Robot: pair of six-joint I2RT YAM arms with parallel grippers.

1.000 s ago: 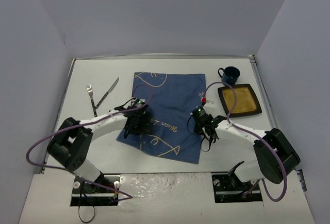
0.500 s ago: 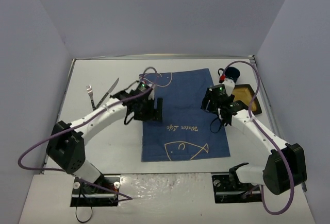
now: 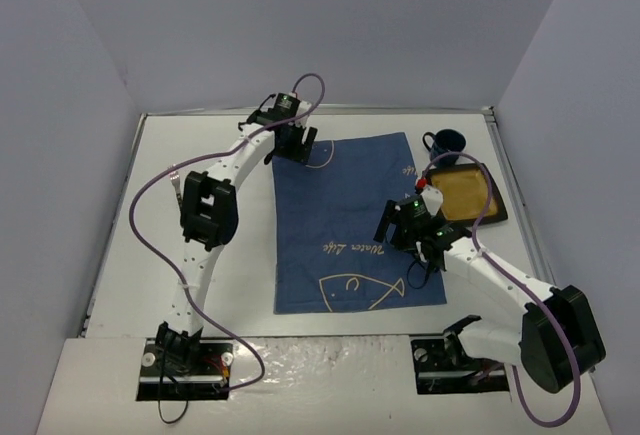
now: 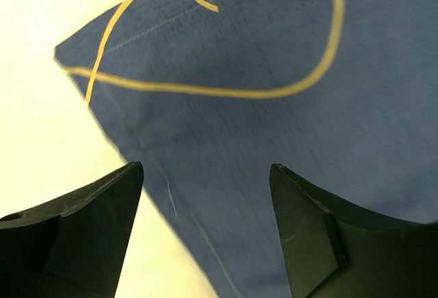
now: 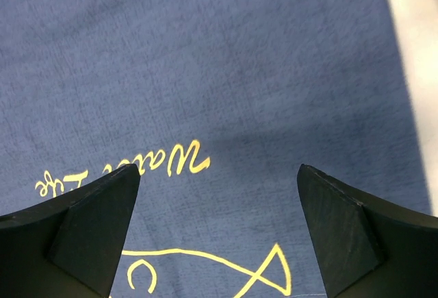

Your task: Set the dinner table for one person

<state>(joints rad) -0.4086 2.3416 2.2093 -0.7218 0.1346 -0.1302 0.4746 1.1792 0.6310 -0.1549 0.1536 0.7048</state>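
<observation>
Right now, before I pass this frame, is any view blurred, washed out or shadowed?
Left wrist: the cloth smears toward the bottom edge, and the table is blown out to pale yellow. Right wrist: the weave is sharp, and a soft shadow darkens the lower cloth. Top external: evenly lit and sharp.

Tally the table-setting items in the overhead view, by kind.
Cloth: 1
Mug: 1
Plate: 1
Fork: 1
Total: 4 in view; the left arm may hide more.
</observation>
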